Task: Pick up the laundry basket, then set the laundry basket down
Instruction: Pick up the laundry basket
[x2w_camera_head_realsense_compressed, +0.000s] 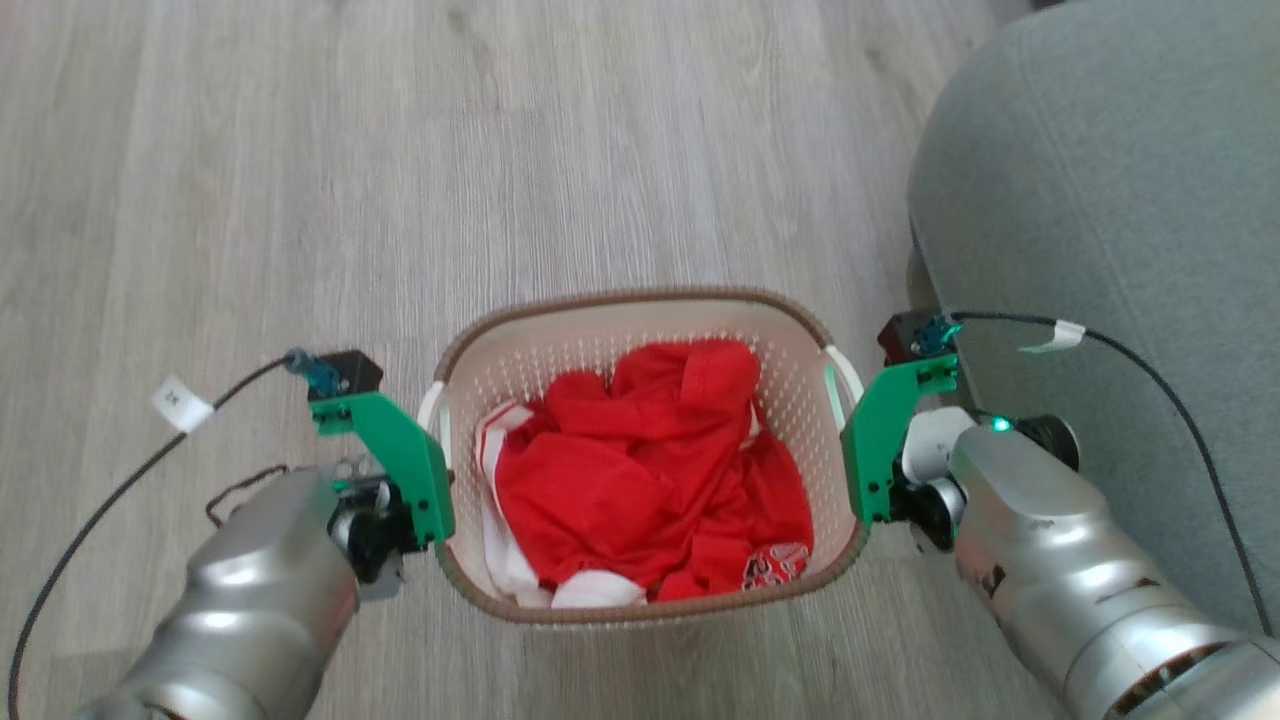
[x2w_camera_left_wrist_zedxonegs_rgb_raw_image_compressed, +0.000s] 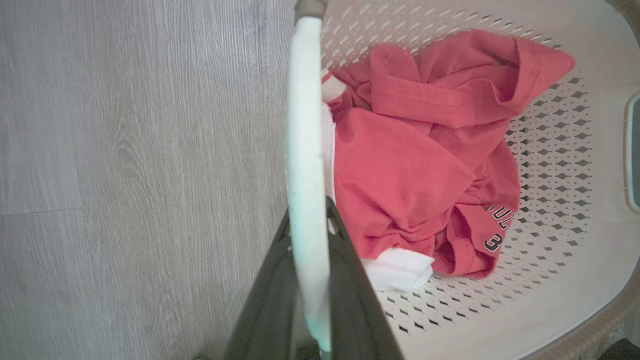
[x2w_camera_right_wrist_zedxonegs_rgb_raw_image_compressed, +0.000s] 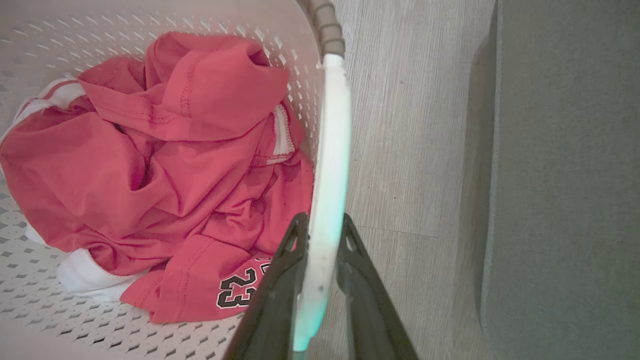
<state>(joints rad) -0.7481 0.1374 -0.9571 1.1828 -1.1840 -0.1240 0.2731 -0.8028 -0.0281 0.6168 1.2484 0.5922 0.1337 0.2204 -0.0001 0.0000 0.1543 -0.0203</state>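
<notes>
Laundry basket (x2w_camera_head_realsense_compressed: 640, 297) held by both side handles, between the robot's two arms. Left gripper (x2w_camera_left_wrist_zedxonegs_rgb_raw_image_compressed: 308, 225) is clamped on the white left handle (x2w_camera_left_wrist_zedxonegs_rgb_raw_image_compressed: 304, 125), one dark finger on each side of the thin bar, which runs on straight ahead of the fingertips. Right gripper (x2w_camera_right_wrist_zedxonegs_rgb_raw_image_compressed: 324, 222) grips the white right handle (x2w_camera_right_wrist_zedxonegs_rgb_raw_image_compressed: 332, 125) the same way. Just inward of each gripper, cream perforated walls under a brown woven-look rim enclose crumpled red clothes (x2w_camera_head_realsense_compressed: 650, 470), one piece printed with the number 23. Outward of the left gripper lies pale wood-grain floor (x2w_camera_head_realsense_compressed: 300, 150). Outward of the right gripper, near the basket, stands grey upholstered furniture (x2w_camera_head_realsense_compressed: 1100, 200). Whether the base rests on the floor or hangs just above it cannot be told. The laundry basket looks light: stiff thin plastic with a small, soft load. The handles are narrow and smooth, so they could slip or pivot; gripping both at mid-span and keeping the arms level seems safest.
</notes>
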